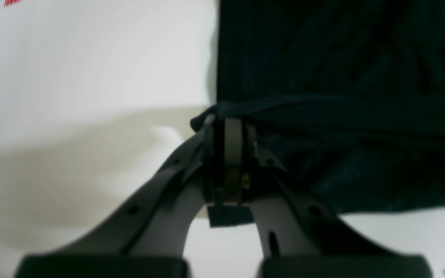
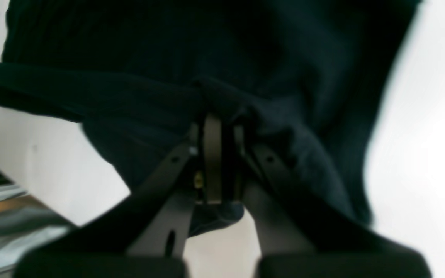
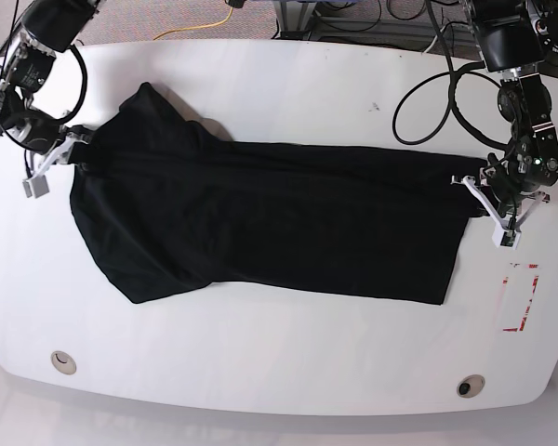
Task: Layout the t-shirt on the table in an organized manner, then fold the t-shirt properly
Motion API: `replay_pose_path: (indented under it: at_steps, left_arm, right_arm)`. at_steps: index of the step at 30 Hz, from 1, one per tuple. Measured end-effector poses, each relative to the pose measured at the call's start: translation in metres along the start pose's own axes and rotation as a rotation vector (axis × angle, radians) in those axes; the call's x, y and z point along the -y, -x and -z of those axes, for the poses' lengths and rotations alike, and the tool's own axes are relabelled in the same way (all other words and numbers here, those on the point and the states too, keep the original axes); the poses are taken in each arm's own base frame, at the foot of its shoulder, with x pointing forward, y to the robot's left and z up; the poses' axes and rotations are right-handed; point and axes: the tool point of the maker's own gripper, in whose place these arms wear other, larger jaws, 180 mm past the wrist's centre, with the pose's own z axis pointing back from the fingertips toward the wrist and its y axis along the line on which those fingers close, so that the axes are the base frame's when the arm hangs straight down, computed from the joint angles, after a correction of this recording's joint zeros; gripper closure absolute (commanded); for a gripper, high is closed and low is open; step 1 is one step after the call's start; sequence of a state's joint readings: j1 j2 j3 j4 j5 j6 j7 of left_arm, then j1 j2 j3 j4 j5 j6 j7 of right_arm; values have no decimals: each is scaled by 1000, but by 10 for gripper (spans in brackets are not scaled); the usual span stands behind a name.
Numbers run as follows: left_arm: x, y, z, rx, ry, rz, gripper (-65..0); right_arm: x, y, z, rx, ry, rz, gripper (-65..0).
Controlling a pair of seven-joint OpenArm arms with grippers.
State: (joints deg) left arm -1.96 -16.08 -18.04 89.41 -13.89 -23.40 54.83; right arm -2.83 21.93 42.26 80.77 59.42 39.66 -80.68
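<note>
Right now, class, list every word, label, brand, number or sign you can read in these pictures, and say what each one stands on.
None: no readable text in any view.
The t-shirt is plain black, with no print.
The table bears only a red dashed rectangle, a mark with no letters or numbers.

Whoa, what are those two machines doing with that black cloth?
Two robot arms are handling a black t-shirt on a white table. The left gripper pinches one end of the shirt and the right gripper pinches the opposite end, so the cloth lies stretched lengthwise between them. It is spread fairly flat across the tabletop, though one end looks bunched and uneven. No fold has been made yet.
</note>
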Motion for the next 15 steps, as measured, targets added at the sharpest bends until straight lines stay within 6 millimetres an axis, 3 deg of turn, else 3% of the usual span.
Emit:
replay_pose_path:
  at_steps: [7, 15]
  left_arm:
    - [0, 8, 10, -26, 14, -29, 0]
    - [-2, 12, 19, -46, 23, -55, 0]
  right_arm:
    - [4, 7, 8, -30, -6, 12, 0]
    - [1, -2, 12, 11, -14, -2, -6]
